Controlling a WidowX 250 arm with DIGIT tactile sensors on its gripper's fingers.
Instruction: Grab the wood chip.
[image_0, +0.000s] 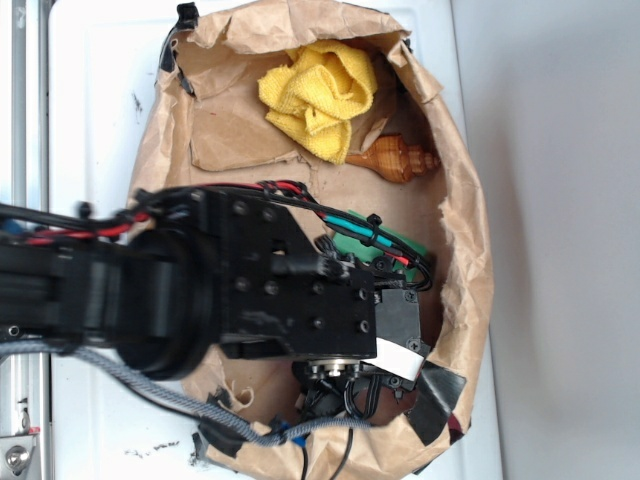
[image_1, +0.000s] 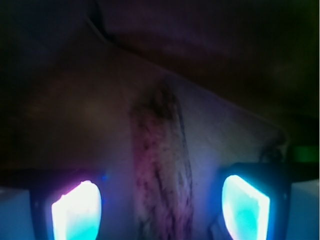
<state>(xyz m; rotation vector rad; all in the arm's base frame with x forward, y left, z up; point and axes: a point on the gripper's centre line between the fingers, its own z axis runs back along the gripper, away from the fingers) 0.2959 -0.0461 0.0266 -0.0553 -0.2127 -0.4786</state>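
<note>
The pincer (image_1: 160, 205) stands wide, its two glowing fingers (image_1: 76, 210) set far apart at the bottom corners of the wrist view, with the wood chip (image_1: 161, 170) lying lengthwise in the gap between them and touching neither. The chip is a long, flat, rough strip, dark and streaky along its grain, its edges uneven and its far end tapering; the dim purple light hides its true colour. It rests on the creased brown paper (image_0: 250, 135) that lines a nest-like hollow on the white tabletop (image_0: 95, 110). Bare paper shows on both sides of the chip between it and the fingers, while a raised fold of paper crosses the view just beyond the chip's far end. From the exterior view the black arm (image_0: 200, 290) and its wrist block cover the near part of the hollow, hiding the chip entirely. The paper's crumpled rim (image_0: 470, 260) rises close beside the wrist on the right. A green block (image_0: 400, 250) peeks out from behind the wrist cables. Farther off, near the hollow's far wall, lie an orange-brown spiral seashell (image_0: 395, 160) and a bunched yellow cloth (image_0: 320, 95), touching each other, well apart from the pincer.
</note>
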